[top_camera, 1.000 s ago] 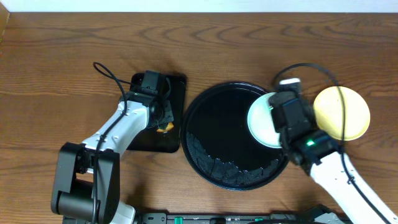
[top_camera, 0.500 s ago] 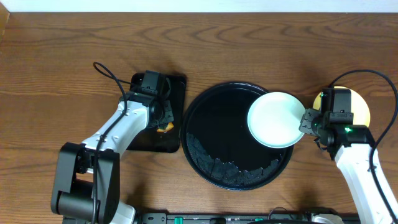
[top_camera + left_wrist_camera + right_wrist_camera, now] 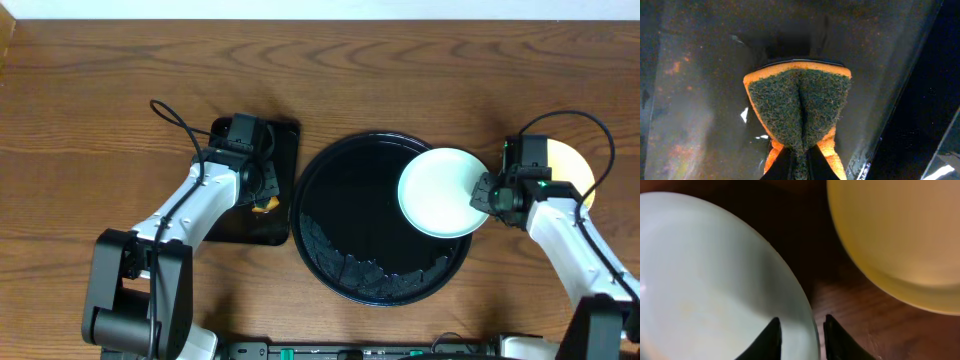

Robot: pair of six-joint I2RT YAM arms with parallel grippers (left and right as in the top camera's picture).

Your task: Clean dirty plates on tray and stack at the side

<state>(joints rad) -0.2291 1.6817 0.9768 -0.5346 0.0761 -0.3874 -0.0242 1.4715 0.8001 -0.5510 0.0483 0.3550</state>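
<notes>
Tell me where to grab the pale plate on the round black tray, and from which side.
Take the pale plate by its right rim, coming from the right. It lies across the tray's right edge, so its thin lip there looks free for jaws on either face. The right gripper straddles that lip, clear of the yellow plate.

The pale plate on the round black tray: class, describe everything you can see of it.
The pale plate is small, round and shallow, bluish-white and glossy like glazed ceramic, with no clear smears. It lies over the right side of the round black tray, its edge reaching past the tray's rim. The right gripper straddles its right rim; whether it pinches is unclear. The yellow plate sits beside it, apart.
</notes>
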